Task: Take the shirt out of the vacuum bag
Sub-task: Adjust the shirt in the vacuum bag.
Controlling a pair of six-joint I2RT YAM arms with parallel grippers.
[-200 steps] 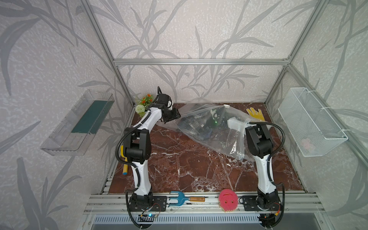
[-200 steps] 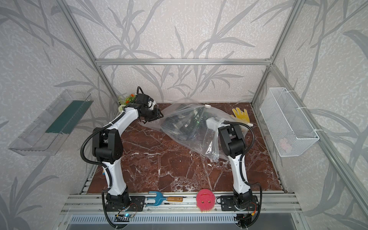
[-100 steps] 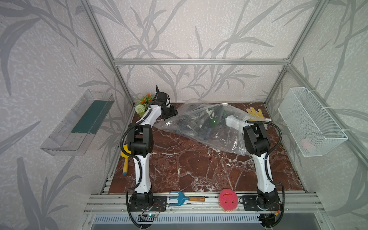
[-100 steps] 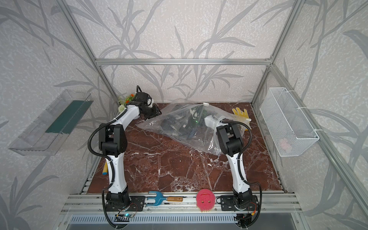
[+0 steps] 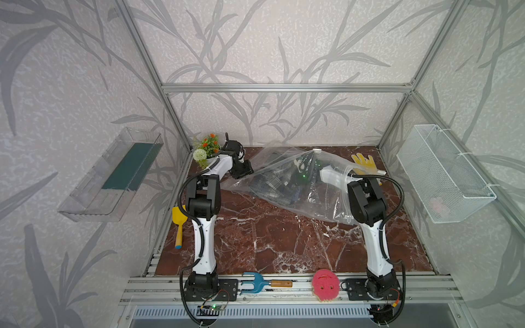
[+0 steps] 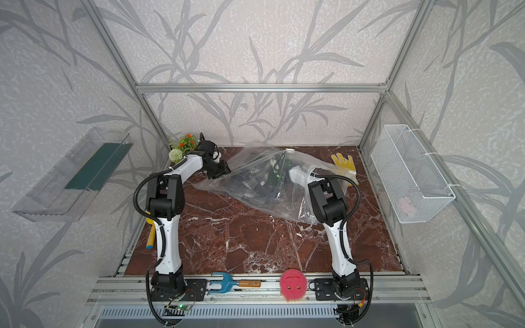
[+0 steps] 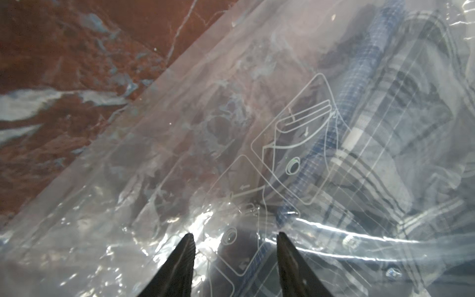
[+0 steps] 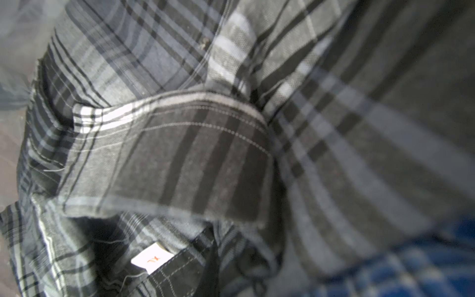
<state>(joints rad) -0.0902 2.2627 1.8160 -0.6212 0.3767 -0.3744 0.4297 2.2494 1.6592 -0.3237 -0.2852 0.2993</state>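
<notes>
Left hand released over clear crinkly plastic vacuum bag, right hand clenched inside it — perhaps pinching grey plaid cloth shirt.

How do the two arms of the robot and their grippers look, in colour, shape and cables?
Both the left arm and the right arm have smooth white links joined by bulky black joints. A black ribbed cable runs beside each arm. The left gripper has two dark, tapered fingers with finely ribbed surfaces. No markings are readable.
</notes>
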